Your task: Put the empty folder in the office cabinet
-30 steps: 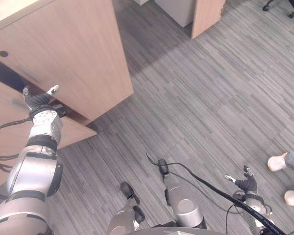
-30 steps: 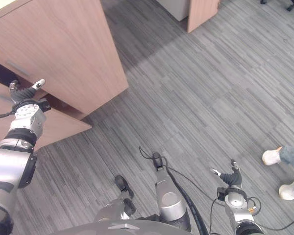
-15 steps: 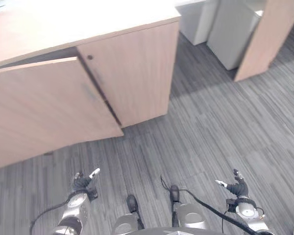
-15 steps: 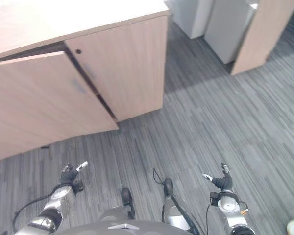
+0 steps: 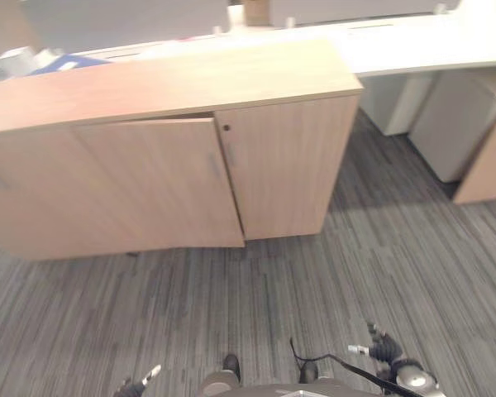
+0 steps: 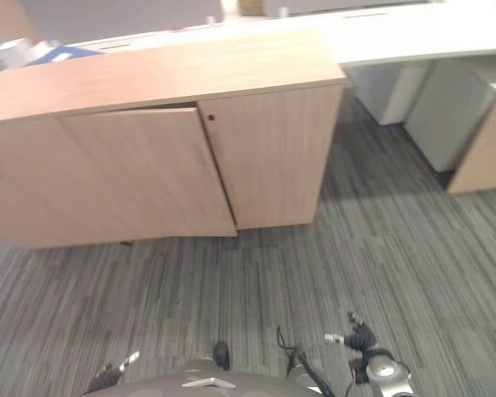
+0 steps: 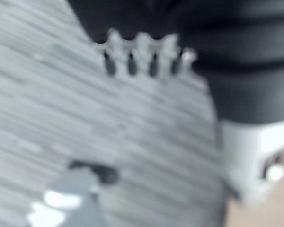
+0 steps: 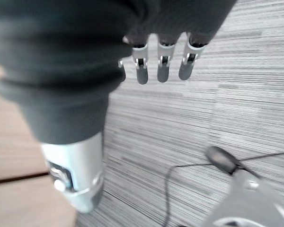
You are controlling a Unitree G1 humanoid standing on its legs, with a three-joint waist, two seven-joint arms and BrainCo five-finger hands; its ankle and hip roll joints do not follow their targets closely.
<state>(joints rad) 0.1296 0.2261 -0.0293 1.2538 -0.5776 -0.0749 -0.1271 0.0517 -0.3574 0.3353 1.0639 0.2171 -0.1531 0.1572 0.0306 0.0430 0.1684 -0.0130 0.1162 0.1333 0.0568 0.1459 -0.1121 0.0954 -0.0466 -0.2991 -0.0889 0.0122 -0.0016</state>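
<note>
The left hand (image 5: 135, 384) hangs low at the robot's left side, well above the grey striped carpet floor (image 5: 314, 281); its own wrist view shows the fingers (image 7: 142, 59) straight and relaxed in a row, holding nothing.

Ahead stands the office cabinet (image 5: 281, 165), a long, low unit in light wood. Its left door (image 5: 161, 186) sits slightly ajar — the top edge stands out from the cabinet front, with a thin dark gap beneath the top panel — while the right door (image 6: 264, 157) lies flush, a small dark lock near its upper inner corner. On the white desk surface behind the cabinet, toward the left, lies a blue flat thing (image 5: 66, 63) that may be the folder, though the pictures are too soft to tell; a pale object (image 5: 16, 59) rests just beside it. Neither hand carries a folder.

Behind and to the right, a white desk surface (image 5: 430, 50) runs off toward the edge, with pale grey pedestal units (image 5: 446, 132) standing beneath it and a wooden panel (image 5: 488, 169) at the far right.

The right hand (image 5: 379, 347) hangs well above the floor at the robot's right side — fingers (image 8: 163, 64) loosely straight, thumb set apart, empty.
</note>
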